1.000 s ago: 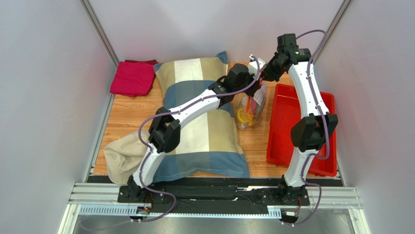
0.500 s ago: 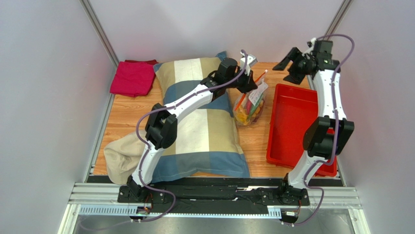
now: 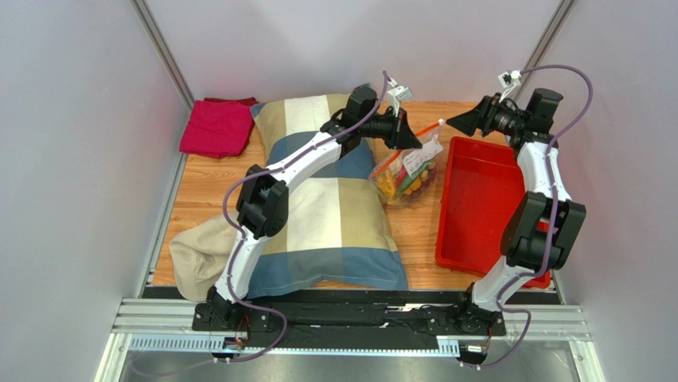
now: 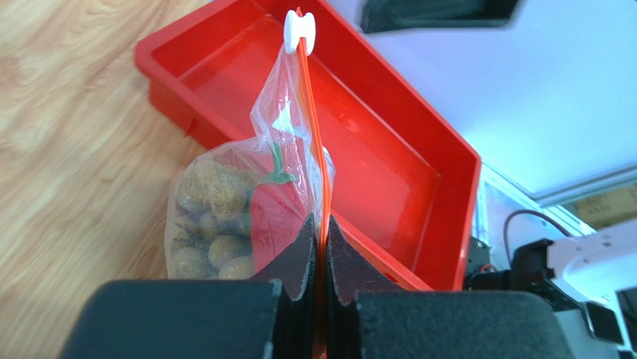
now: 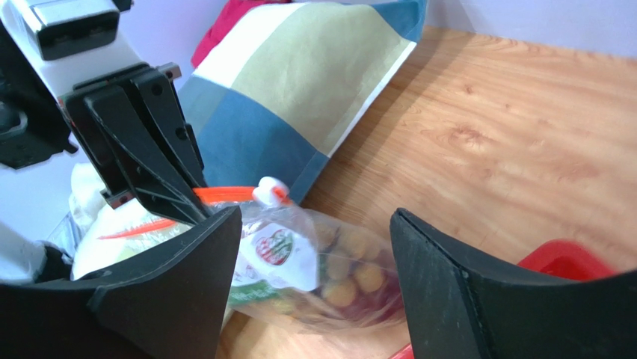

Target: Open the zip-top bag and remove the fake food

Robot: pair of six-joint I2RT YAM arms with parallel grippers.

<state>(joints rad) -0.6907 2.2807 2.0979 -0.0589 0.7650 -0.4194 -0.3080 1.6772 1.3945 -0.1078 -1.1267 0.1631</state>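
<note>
The zip-top bag (image 3: 407, 171) hangs tilted between the pillow and the red tray, with its bottom near the wood. My left gripper (image 3: 407, 137) is shut on its red-orange zip strip (image 4: 314, 149), and the white slider (image 4: 299, 28) sits at the strip's far end. The fake food (image 3: 400, 183) is inside the bag: yellow round bits (image 4: 205, 202) and a red piece with a green stem (image 4: 273, 206). My right gripper (image 3: 464, 122) is open and empty, just right of the bag, with its fingers pointing at it. In the right wrist view the bag (image 5: 321, 258) lies between its spread fingers (image 5: 202, 277).
A red tray (image 3: 485, 207) lies right of the bag. A striped pillow (image 3: 334, 199) lies to the left under my left arm. A red cloth (image 3: 216, 127) is at the far left and a beige cloth (image 3: 191, 255) at the near left. Walls close in on both sides.
My right gripper let go of the bag's top, opened, swung right and turned back toward the bag. My left gripper turned almost in place with the zip strip, tipping the bag.
</note>
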